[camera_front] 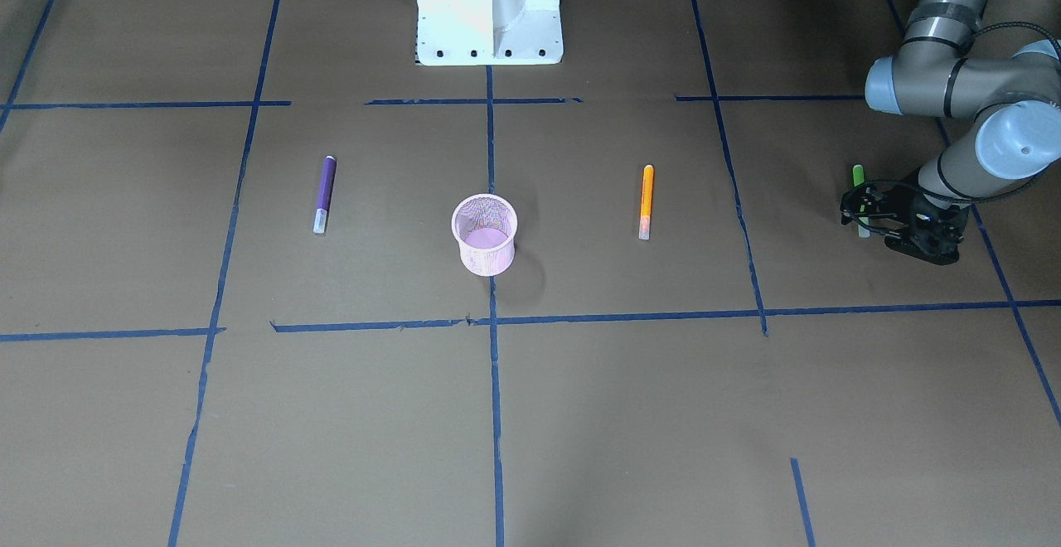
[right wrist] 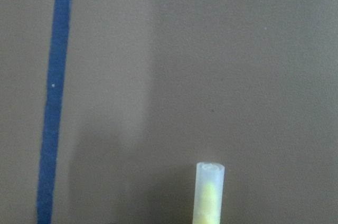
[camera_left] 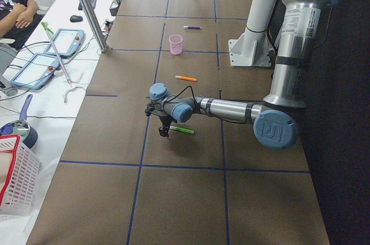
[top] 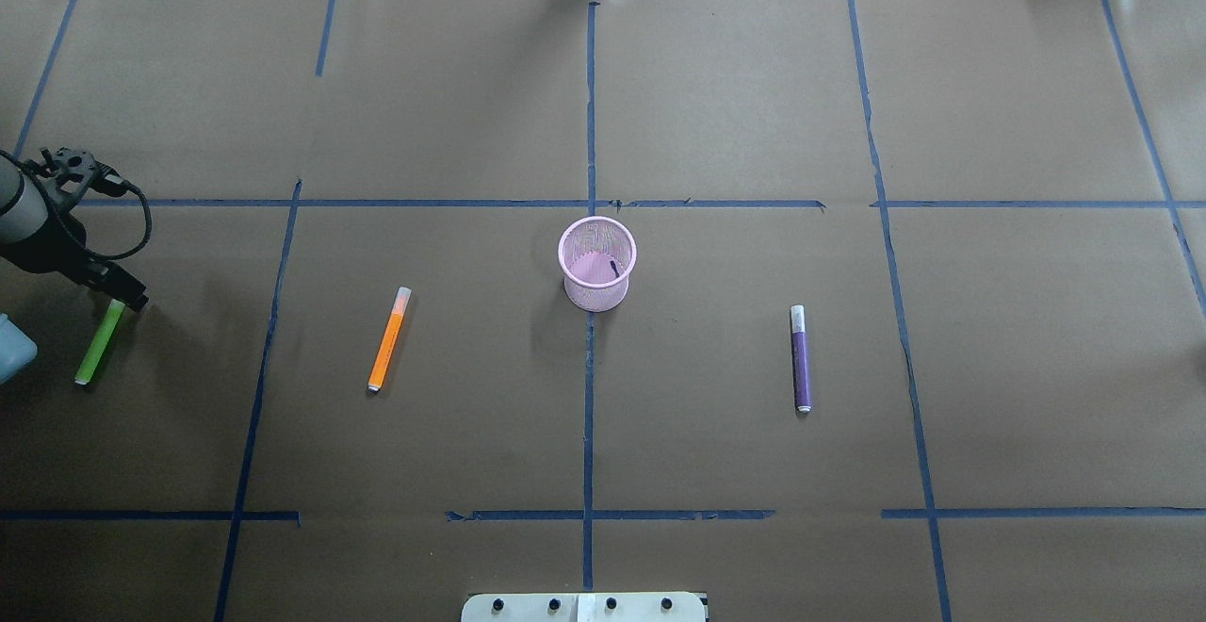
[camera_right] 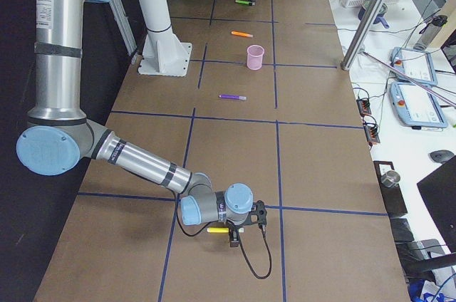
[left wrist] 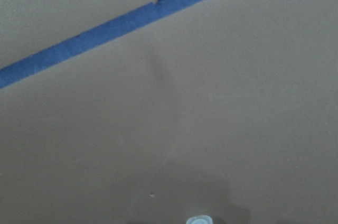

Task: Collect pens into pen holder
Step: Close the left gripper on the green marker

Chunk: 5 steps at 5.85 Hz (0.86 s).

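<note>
Table [camera_front: 630, 414]: is showing plain brown paper, with blue tape [camera_front: 495, 398] running across it in a grid of lines.
Holder [camera_front: 484, 234]: is showing pink wire mesh under a solid pink rim.
Purple pen [camera_front: 324, 194], orange pen [camera_front: 646, 200], green pen [top: 100, 342], yellow pen [right wrist: 209, 195]: each is ending in a pale translucent cap.
Left arm [camera_front: 953, 87]: is showing silver-grey tubes and pale blue joint caps.
Left gripper [camera_front: 862, 217]: is showing black.
Base [camera_front: 489, 8]: is showing white.
</note>
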Tool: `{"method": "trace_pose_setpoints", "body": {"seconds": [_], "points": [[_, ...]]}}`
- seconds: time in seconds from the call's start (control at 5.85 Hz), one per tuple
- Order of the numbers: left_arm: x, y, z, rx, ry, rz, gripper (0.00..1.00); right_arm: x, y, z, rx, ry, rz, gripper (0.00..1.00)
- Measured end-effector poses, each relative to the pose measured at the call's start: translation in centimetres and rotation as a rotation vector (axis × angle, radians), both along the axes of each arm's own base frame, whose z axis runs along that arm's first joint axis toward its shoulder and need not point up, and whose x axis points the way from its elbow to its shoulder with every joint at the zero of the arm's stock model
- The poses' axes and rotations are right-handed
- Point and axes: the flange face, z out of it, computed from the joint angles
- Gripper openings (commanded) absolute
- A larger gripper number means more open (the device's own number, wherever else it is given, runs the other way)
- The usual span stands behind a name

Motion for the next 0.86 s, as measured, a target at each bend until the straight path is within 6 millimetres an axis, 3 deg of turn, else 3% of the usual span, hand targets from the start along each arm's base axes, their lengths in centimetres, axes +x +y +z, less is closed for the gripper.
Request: {"method": "trace_pose_setpoints", "body": {"seconds": [0.17,0.34,0.51,0.68,0.86], "points": [[0.02,0.03,-0.09,0.001,0.001,-0.001,0.89,0.0,-0.01,0.0,0.0,0.0,0.0,1.0],[0.05,0.06,-0.22,0.002,0.004,0.0,0.63,-0.01,-0.03,0.0,0.0,0.0,0.0,1.0],[0.06,0.07,-0.37,0.002,0.007,0.0,0.44,-0.02,-0.01,0.0,0.0,0.0,0.0,1.0],[0.08,0.08,-0.56,0.0,0.009,-0.003,0.36,-0.03,0.01,0.02,-0.001,0.0,0.0,1.0],[0.08,0.07,-0.87,-0.001,0.011,-0.009,0.21,-0.02,0.01,0.02,-0.001,0.0,0.0,1.0]]}}
